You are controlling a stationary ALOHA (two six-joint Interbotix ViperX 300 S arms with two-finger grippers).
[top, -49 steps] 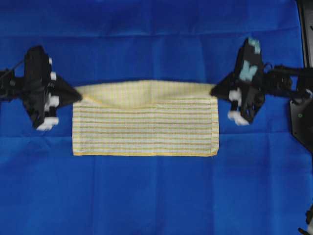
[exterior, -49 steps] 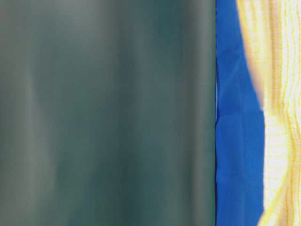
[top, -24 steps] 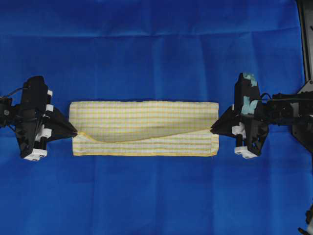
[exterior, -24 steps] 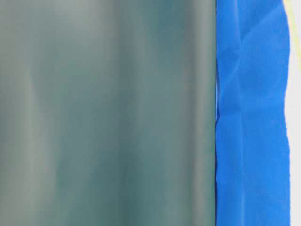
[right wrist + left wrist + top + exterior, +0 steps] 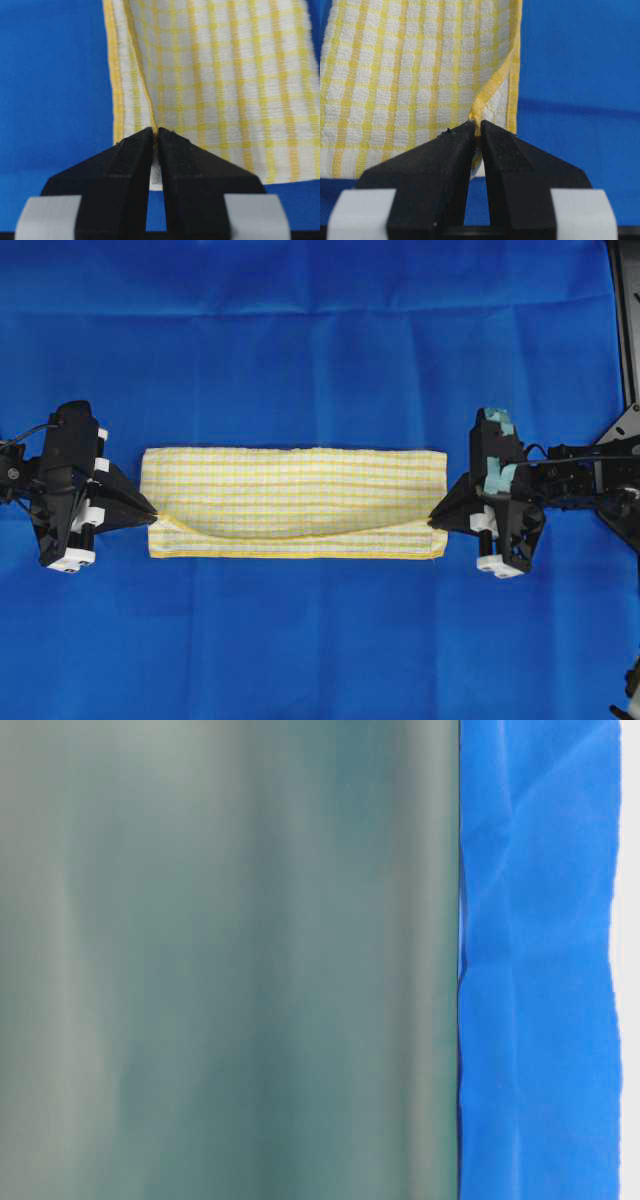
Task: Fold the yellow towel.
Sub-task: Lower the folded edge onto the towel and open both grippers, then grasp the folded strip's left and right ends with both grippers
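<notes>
Start at the left. Your left gripper (image 5: 152,514) has its fingers (image 5: 451,150) squeezed tight on a corner of the yellow towel (image 5: 292,502). You can see the yellow hem (image 5: 487,92) pinched right at the tips. The towel lies flat in the middle of the blue cloth (image 5: 320,340) that covers the tabletop. It is folded over on itself. The top layer sags in a curve and does not reach the front edge yet.

On the right, your right gripper (image 5: 434,515) has its fingers (image 5: 134,150) clamped on the other corner of the same layer.

To do this step well, I think you should bring both corners toward the front edge together, at the same speed. Keep the cloth gently stretched between the two grippers so the sag goes away. Line up the hems, set the corners down, and only then let go.

The overhead view shows the whole towel and both grippers at once. The wrist views do not, but they show each pinch up close. The table-level view shows only a blurry grey-green shape (image 5: 230,960) and a strip of blue cloth. You cannot see the towel there.
</notes>
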